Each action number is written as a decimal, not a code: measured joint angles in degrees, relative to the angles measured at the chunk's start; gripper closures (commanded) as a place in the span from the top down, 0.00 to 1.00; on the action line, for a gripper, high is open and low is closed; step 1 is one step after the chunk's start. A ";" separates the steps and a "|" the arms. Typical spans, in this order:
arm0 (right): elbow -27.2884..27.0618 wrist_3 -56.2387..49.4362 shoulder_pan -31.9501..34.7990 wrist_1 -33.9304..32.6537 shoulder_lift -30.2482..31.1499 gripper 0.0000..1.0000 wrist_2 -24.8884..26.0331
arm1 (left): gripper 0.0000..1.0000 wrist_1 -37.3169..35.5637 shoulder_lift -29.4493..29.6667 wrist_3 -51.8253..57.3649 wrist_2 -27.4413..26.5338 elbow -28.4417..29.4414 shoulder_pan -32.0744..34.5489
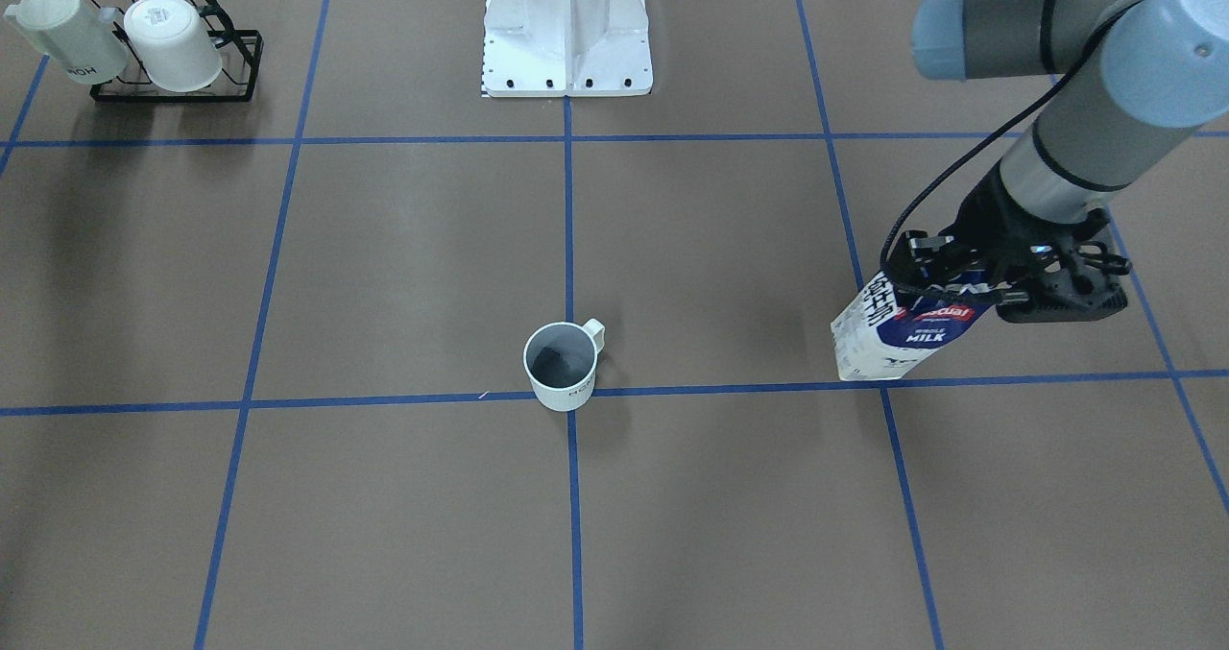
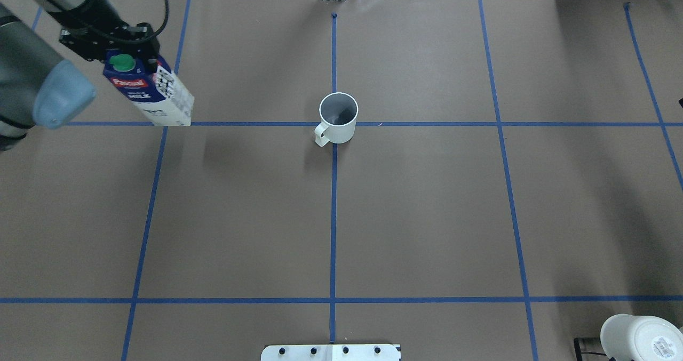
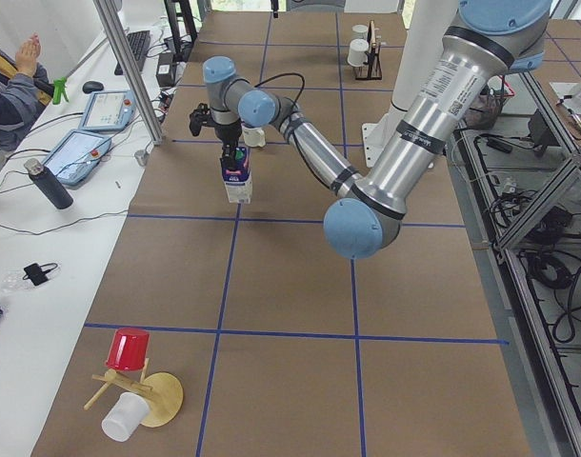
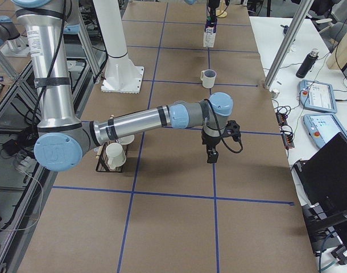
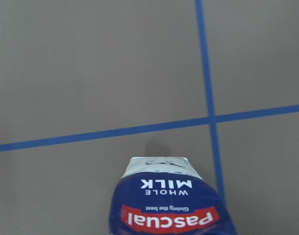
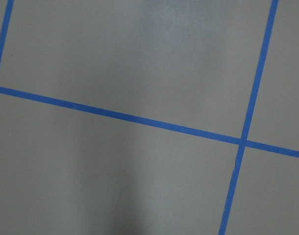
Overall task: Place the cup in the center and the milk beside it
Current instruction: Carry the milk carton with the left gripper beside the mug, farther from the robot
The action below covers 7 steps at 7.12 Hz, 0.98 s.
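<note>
The cup (image 1: 562, 367), a white mug with a grey inside, stands upright on the center crossing of the blue tape lines (image 2: 334, 190); it also shows in the overhead view (image 2: 338, 118). My left gripper (image 1: 960, 290) (image 2: 120, 57) is shut on the top of the milk (image 1: 903, 328) (image 2: 155, 97), a blue and white carton with a green cap. The carton hangs upright over the tape crossing one square to my left of the cup, its base clear of the surface. The left wrist view shows its label (image 5: 169, 205). My right gripper (image 4: 212, 154) hovers over bare surface; I cannot tell whether it is open.
A black rack (image 1: 178, 79) with two upside-down white mugs stands near the robot's right side, by the white base (image 1: 566, 36). A red cup on a wooden stand (image 3: 129, 367) sits at the table's left end. Side tables with tablets and an operator line the far edge.
</note>
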State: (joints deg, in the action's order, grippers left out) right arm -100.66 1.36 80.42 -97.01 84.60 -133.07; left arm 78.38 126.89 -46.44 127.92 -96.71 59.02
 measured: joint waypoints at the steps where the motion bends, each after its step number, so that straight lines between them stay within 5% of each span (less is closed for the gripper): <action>1: -0.94 0.14 0.00 0.01 0.68 1.00 -0.11 | 0.22 1.74 7.72 -5.62 -0.44 7.61 -2.54; 3: -3.37 0.43 -0.05 -0.08 2.37 1.00 -0.25 | 0.23 9.14 18.22 -14.83 -3.24 20.91 -7.33; 5: -3.91 0.48 -0.08 -0.10 2.80 1.00 -0.09 | 0.25 11.74 23.62 -17.02 -5.86 27.90 -9.34; 7: -3.97 0.49 -0.12 -0.05 2.84 1.00 -0.10 | 0.44 13.58 24.77 -17.25 -7.41 30.13 -10.58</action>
State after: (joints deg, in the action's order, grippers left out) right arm -104.63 1.84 80.30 -97.06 87.44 -133.18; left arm 91.96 151.66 -63.70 120.51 -66.58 48.44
